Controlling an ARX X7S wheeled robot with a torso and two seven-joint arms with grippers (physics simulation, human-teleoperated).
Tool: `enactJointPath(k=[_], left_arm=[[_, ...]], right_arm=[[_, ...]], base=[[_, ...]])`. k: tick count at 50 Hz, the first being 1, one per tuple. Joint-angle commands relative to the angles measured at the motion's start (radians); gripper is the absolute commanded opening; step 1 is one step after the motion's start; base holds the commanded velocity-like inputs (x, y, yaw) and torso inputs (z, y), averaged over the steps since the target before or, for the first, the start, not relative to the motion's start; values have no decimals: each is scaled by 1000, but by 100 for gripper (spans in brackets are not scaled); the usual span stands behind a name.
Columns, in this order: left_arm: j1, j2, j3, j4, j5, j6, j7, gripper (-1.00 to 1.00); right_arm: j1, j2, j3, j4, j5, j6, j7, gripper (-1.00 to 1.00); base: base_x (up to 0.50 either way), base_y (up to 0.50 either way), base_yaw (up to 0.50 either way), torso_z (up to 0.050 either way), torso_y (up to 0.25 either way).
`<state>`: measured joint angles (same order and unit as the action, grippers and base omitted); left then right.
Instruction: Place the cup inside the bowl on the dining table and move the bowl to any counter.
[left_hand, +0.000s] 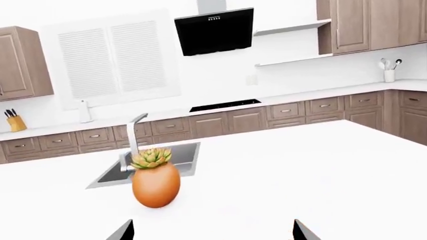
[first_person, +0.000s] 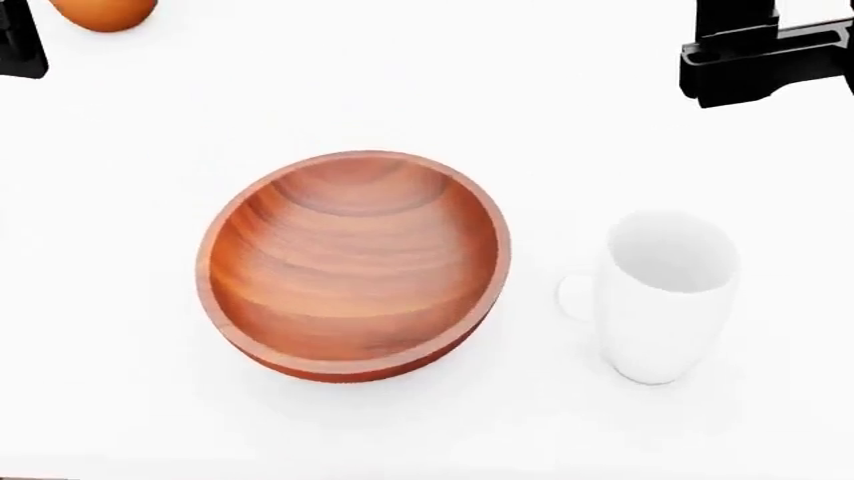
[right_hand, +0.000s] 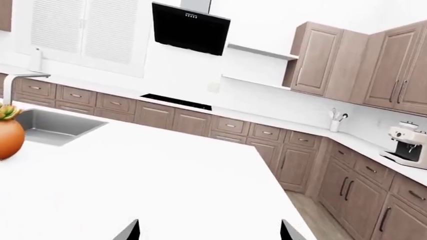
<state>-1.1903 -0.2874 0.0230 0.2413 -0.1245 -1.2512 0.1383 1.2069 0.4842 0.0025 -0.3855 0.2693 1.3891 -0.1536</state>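
- Cup (first_person: 665, 295) stands upright on the dining table (first_person: 561, 120), just to the right of the bowl (first_person: 352, 262) in the head view, apart from it by a narrow strip of white tabletop.
- Its loop handle (first_person: 575, 297) points toward the bowl, and its inside looks plain white with nothing in it.
- The bowl sits near the middle of the head view, reddish-brown with grain rings, holding nothing.
- An orange, egg-shaped pot (left_hand: 156, 184) with a small green succulent (left_hand: 151, 158) on top stands farther back on the same white surface; only its lower edge shows at the top left of the head view.
- The left gripper (left_hand: 212, 231) shows only two dark fingertips at the edge of its wrist view, set well apart with nothing between them; it is spread wide and holds nothing.
- The right gripper (right_hand: 209, 231) shows the same: two dark tips wide apart over bare tabletop, gripping nothing.
- In the head view both grippers appear as black parts at the far corners, well apart from cup and bowl.
- Behind the table, a sink (left_hand: 152, 165) with a faucet (left_hand: 135, 136) is set into the white surface.
- The counter (left_hand: 320, 94) runs along the back wall above brown drawers, carrying a black cooktop (left_hand: 225, 105), with a black hood (left_hand: 214, 31) above it.
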Motion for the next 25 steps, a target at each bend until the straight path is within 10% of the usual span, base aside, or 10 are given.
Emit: enactJointPath(k=[1, 25], left_arm=[[11, 5, -6, 2, -3, 23, 6, 100], [41, -7, -18, -4, -13, 32, 5, 100]], right_arm=[[1, -1, 4, -1, -4, 7, 2, 100], [21, -10, 16, 8, 13, 76, 10, 100]], base=[[348, 0, 0, 0, 0], [164, 0, 0, 0, 0]])
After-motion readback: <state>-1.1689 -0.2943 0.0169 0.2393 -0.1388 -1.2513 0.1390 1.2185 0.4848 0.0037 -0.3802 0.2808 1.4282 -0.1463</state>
